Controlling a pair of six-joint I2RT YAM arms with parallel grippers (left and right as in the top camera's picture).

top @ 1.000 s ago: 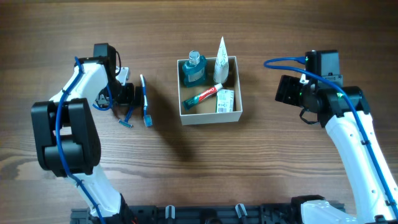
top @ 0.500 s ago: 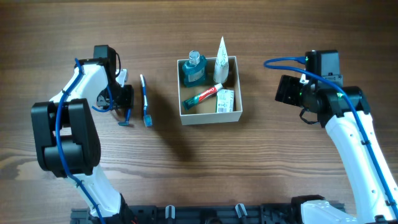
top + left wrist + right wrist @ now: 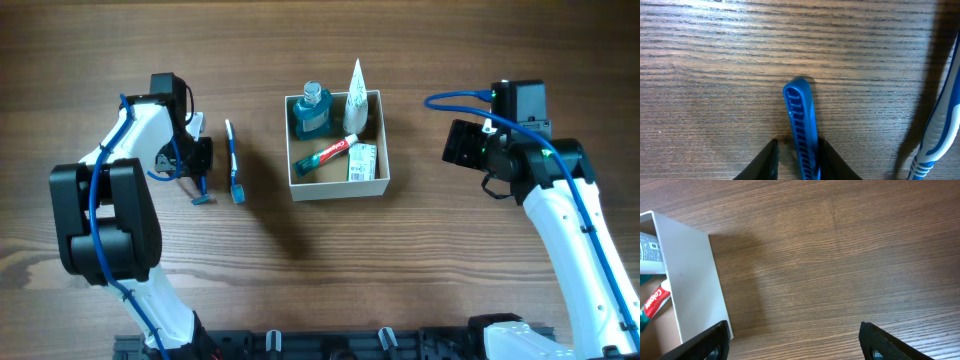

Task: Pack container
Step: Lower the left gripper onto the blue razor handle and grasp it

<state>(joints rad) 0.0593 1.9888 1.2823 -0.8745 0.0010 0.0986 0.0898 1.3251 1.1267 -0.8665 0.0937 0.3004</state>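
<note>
The container [image 3: 338,189], a square white-walled box, sits mid-table and holds a blue bottle [image 3: 312,112], a white tube [image 3: 355,95], a red toothpaste tube [image 3: 328,154] and a white-green packet [image 3: 362,162]. A blue razor [image 3: 203,192] and a blue-white toothbrush [image 3: 233,165] lie left of it. My left gripper [image 3: 201,165] is down over the razor. In the left wrist view the razor handle [image 3: 800,115] lies between the narrowed jaws of that gripper [image 3: 797,146], against the right finger, with a small gap on the left. My right gripper [image 3: 462,145] hovers open to the right of the container.
The toothbrush [image 3: 940,115] lies just right of the razor, close to the left gripper's right finger. In the right wrist view the container's white side wall [image 3: 690,280] stands beside the left finger of the open right gripper [image 3: 795,332], with bare wood between the jaws.
My left gripper's jaws have narrowed around the razor handle, and the razor has shifted slightly. The right arm has not moved.
</note>
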